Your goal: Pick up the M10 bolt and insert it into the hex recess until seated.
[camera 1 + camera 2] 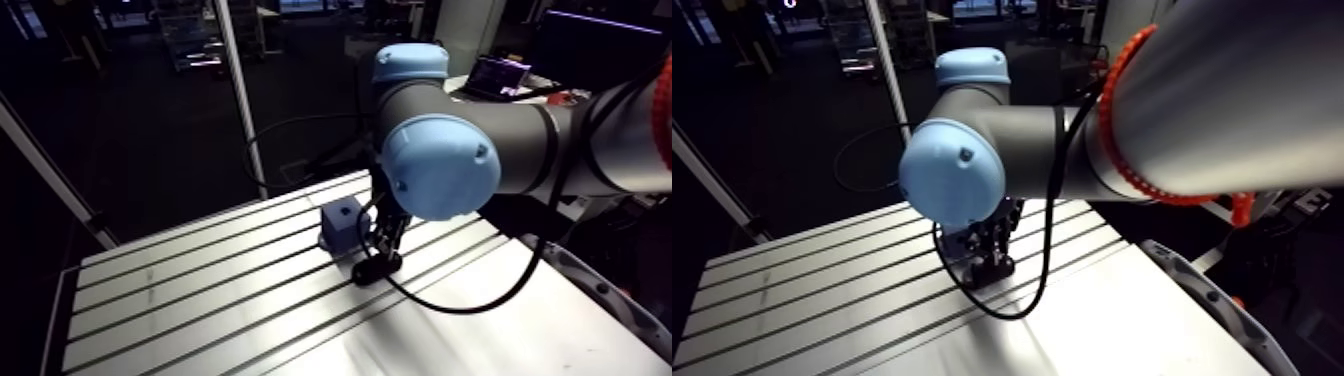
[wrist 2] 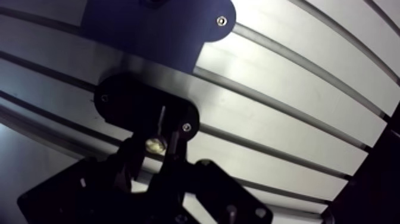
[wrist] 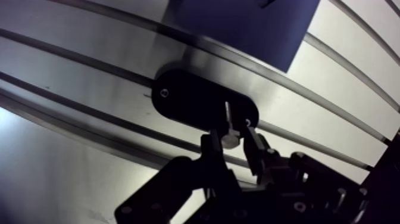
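Reaches down to the slotted bench (image 1: pixel 200 300) with the hand (image 3: pixel 233 143) low over a black oval plate (image 3: pixel 190 98) lying flat across the slots. Straddles the M10 bolt (image 3: pixel 227 122) with the two fingers (image 3: pixel 212 149), set narrowly apart, one on each side of the pale head. Leaves a thin gap beside that head, so clamps nothing as far as the wrist view tells. Shows the bolt upright on the plate, shank down, head up at the fingertips. Shows a blue block (image 1: pixel 340 225) just beyond the plate, ahead of the hand, with a dark recess (image 1: pixel 345 212) in its top face. Cannot tell whether block and plate touch.
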Controlling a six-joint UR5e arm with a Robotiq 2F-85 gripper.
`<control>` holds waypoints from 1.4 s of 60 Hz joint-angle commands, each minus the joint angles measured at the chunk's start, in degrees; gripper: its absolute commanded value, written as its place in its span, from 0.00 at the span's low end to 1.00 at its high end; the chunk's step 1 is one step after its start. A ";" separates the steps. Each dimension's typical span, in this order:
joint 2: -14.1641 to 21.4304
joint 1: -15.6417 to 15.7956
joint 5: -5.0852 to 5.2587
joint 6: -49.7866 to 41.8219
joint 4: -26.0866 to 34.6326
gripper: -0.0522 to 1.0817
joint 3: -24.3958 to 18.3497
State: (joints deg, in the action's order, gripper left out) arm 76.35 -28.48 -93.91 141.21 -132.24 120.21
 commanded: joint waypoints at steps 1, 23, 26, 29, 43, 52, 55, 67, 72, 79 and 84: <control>0.14 0.00 0.00 0.00 0.00 0.62 0.08; 0.32 0.00 0.00 -0.09 0.00 0.62 0.34; 0.33 0.00 0.00 -0.09 0.00 0.62 0.34; 0.40 0.00 0.00 -0.09 -0.07 0.62 0.34; 0.50 0.00 0.00 -0.09 0.00 0.63 0.52; 0.41 0.01 0.00 -0.16 0.00 0.64 0.52; 0.33 0.01 0.00 -0.09 0.00 0.64 0.52; 0.58 0.00 0.00 0.00 0.00 0.66 0.52; 0.75 0.00 0.00 0.08 0.00 0.68 0.34; 0.84 0.00 0.00 0.17 0.09 0.69 0.25; 0.85 -0.08 0.00 0.17 0.01 0.70 0.17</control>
State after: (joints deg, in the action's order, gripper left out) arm 77.05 -28.47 -93.91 141.29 -132.21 120.55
